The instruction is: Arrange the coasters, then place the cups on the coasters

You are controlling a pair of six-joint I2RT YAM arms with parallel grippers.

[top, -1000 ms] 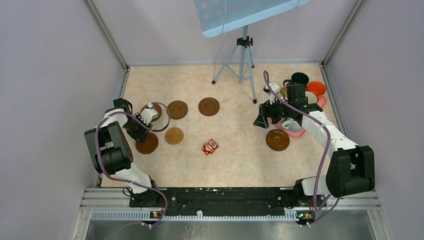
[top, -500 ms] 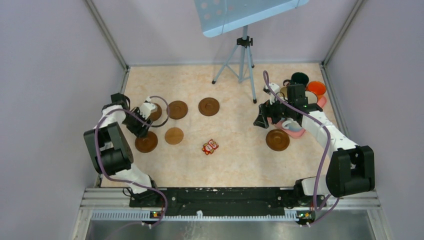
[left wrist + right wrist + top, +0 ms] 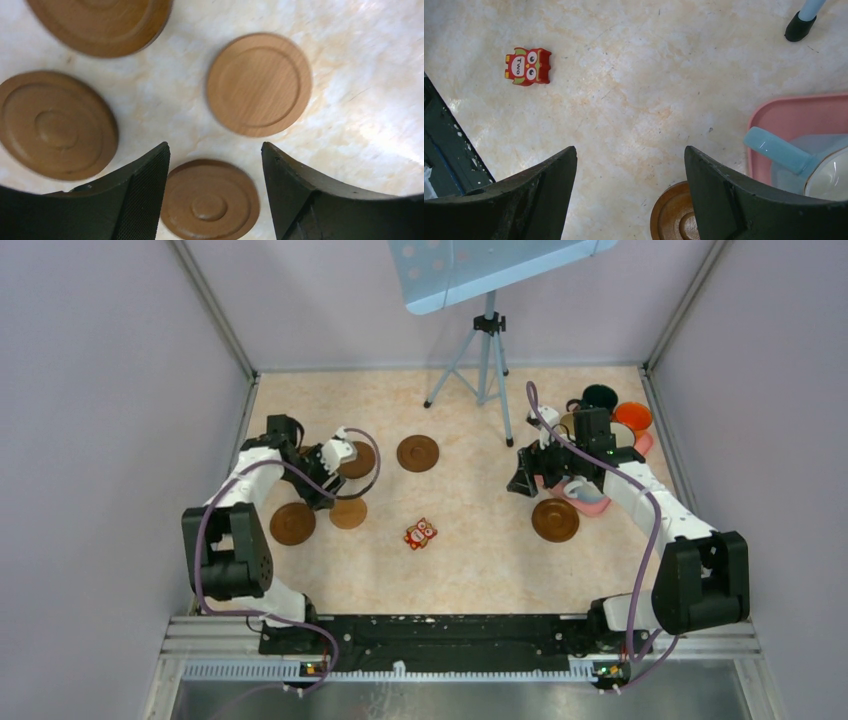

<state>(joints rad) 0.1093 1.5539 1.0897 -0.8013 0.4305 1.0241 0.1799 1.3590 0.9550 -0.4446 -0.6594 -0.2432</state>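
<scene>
Several brown coasters lie on the left half of the table. My left gripper (image 3: 322, 488) hangs open above them, holding nothing. In the left wrist view a dark coaster (image 3: 210, 205) lies on the table below the gap between the left gripper's (image 3: 215, 147) jaws. A tan coaster (image 3: 259, 84) and two more dark ones (image 3: 57, 131) (image 3: 100, 25) lie around it. Another coaster (image 3: 417, 453) sits mid-table and one (image 3: 555, 520) lies near my right gripper (image 3: 522, 480). That gripper is open over bare table. The cups cluster at the back right: dark green (image 3: 600, 397), orange (image 3: 632, 416), light blue (image 3: 774, 150).
A pink tray (image 3: 784, 112) under some cups lies just right of my right gripper. A small red owl figure (image 3: 420, 533) sits mid-table. A tripod (image 3: 487, 360) with a light blue perforated board stands at the back. Walls close in on both sides.
My left arm has swung right, from the leftmost coasters to over the middle of the group, and its jaws have widened. The right arm has not moved.
</scene>
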